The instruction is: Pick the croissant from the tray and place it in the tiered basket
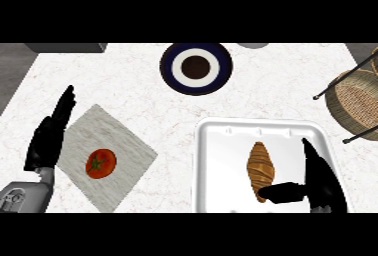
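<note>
Right hand (319,181) sits low over the white tray (214,165), fingers (313,157) straight along the croissant's (260,168) right side, thumb touching its near end; nothing is gripped yet. Closing fingers and thumb across the pastry's middle should hold best. Far right waits the tiered basket (356,102). Left hand (49,137) rests open beside the tomato (101,163).
</note>
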